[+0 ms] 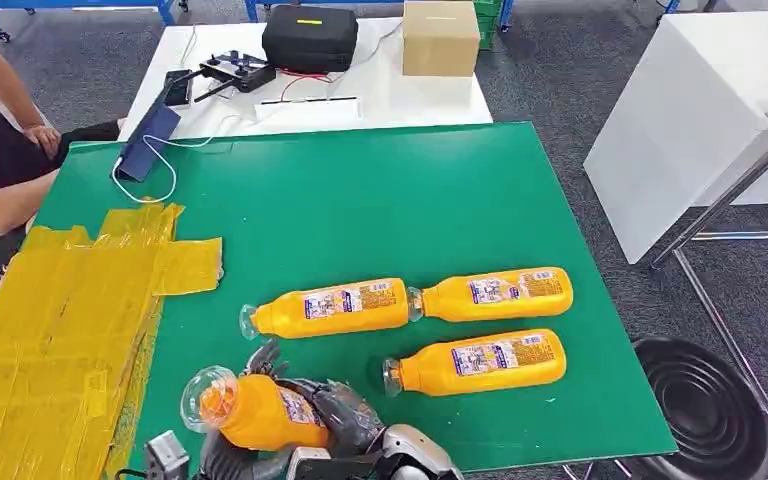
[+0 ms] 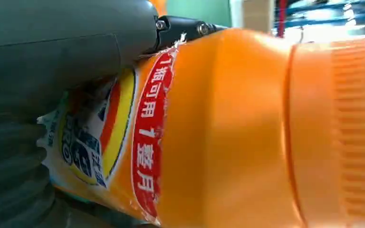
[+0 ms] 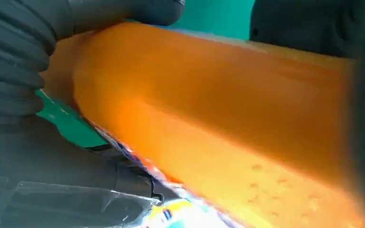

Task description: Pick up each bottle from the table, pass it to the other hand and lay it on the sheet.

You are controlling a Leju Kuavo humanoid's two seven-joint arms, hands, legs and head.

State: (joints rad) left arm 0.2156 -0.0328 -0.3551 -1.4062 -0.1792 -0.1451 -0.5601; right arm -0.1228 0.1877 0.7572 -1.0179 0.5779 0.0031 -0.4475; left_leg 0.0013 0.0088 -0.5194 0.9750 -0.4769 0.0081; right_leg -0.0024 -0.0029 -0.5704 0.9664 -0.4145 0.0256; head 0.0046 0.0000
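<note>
Both hands at bottom centre of frame grip one orange bottle (image 1: 255, 408) – right hand (image 1: 345, 415) wrapped round its base end, left hand (image 1: 222, 462) under it – clear cap pointing upper left, w/ three more bottles (image 1: 335, 308) (image 1: 495, 293) (image 1: 485, 362) lying sideways on green table (image 1: 380, 200) just right, caps left, yellow sheet (image 1: 55, 330) at left.

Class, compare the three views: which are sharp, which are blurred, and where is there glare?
Head view: evenly lit and sharp, held bottle and lying bottles clear. Left wrist view: label print sharp, background blown out bright. Right wrist view: bottle smeared by blur, glare on the label's edge.
</note>
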